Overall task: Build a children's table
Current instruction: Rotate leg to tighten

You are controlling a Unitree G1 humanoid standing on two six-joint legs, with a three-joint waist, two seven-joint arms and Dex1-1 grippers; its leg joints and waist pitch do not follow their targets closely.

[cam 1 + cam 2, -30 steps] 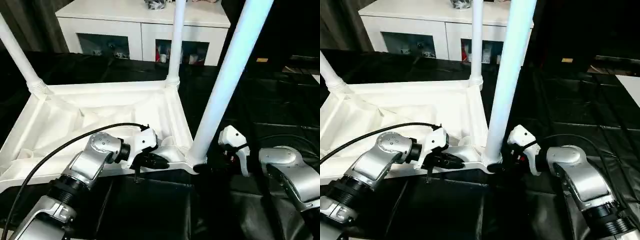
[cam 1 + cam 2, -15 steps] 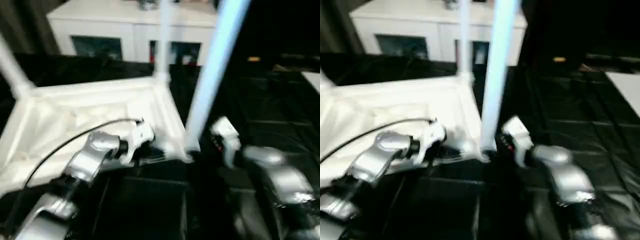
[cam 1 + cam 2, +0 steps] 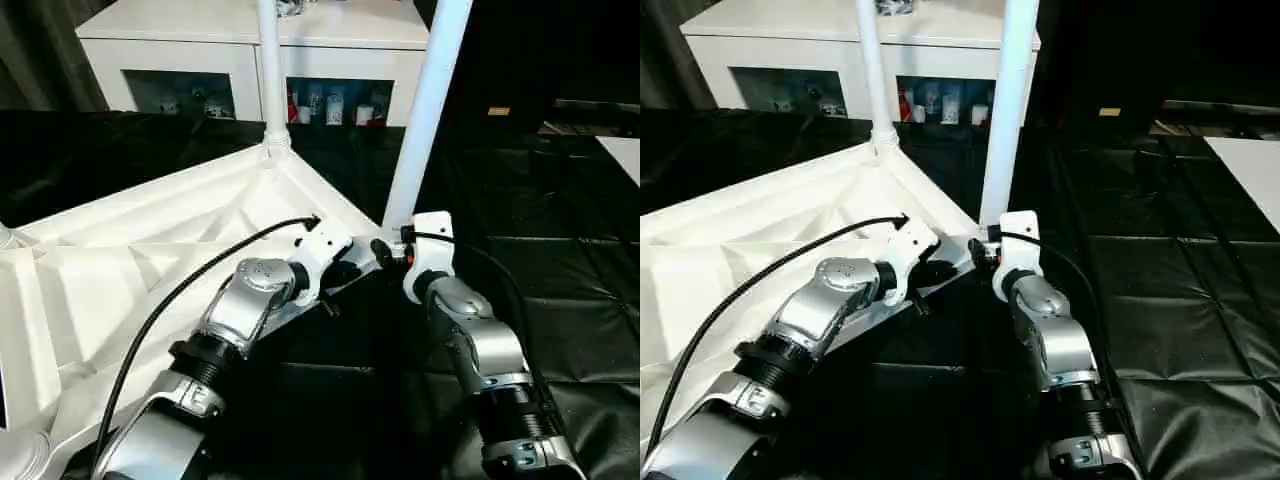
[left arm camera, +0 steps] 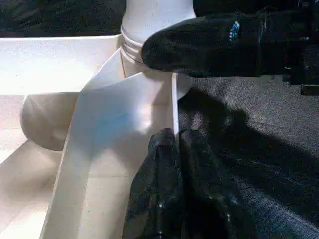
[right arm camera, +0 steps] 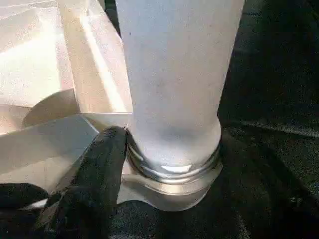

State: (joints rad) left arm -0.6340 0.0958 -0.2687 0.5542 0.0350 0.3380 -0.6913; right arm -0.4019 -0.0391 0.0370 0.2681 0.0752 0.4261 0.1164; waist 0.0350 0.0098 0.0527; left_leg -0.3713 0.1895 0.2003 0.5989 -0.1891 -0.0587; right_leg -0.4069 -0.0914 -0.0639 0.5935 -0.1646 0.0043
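The white tabletop (image 3: 120, 260) lies upside down on the black cover, ribbed underside up. One leg (image 3: 268, 70) stands in the far corner socket. A second leg (image 3: 425, 110) stands in the corner nearest my grippers. My left gripper (image 3: 342, 272) is shut on the tabletop's rim (image 4: 172, 107) just beside that corner, its fingers (image 4: 164, 154) pinched over the thin wall. My right gripper (image 3: 385, 250) rests against the base of the near leg (image 5: 172, 99), at its collar (image 5: 174, 174) above the socket.
A white cabinet (image 3: 250, 45) with glass doors stands behind the work. Black padded cover (image 3: 560, 280) stretches to the right. A flat white board's corner (image 3: 622, 150) shows at the right edge. My left arm's black cable (image 3: 180, 290) loops over the tabletop.
The tabletop has turned: the corner that I hold has swung away from me and both upright legs have moved left. Both grippers stay at that corner, and my right arm reaches farther forward.
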